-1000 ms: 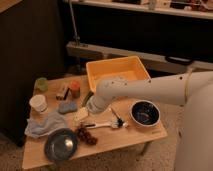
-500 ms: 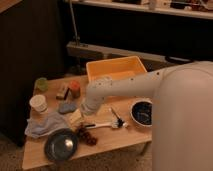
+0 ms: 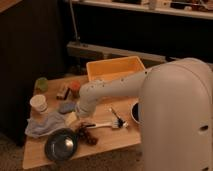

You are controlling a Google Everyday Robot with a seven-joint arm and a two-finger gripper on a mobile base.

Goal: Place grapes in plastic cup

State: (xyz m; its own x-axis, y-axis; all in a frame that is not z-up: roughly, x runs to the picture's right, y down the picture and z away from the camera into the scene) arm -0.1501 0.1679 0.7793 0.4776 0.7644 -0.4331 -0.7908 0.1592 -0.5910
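Near the front of the worktop point(image 3: 116, 137), the grapes point(image 3: 88, 135) lie beside a dark bowl point(image 3: 61, 144). The gripper point(image 3: 81, 118) hovers just above them, fingers open. The plastic cup point(image 3: 41, 84) stands well apart, back left.

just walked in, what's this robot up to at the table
The robot's single arm reaches across the wooden table, with its gripper open and low, just above and left of the grapes. The grapes lie on the table beside a dark bowl and have not been picked up yet. The plastic cup they are meant for stands apart at the far left corner, beyond a white cup.
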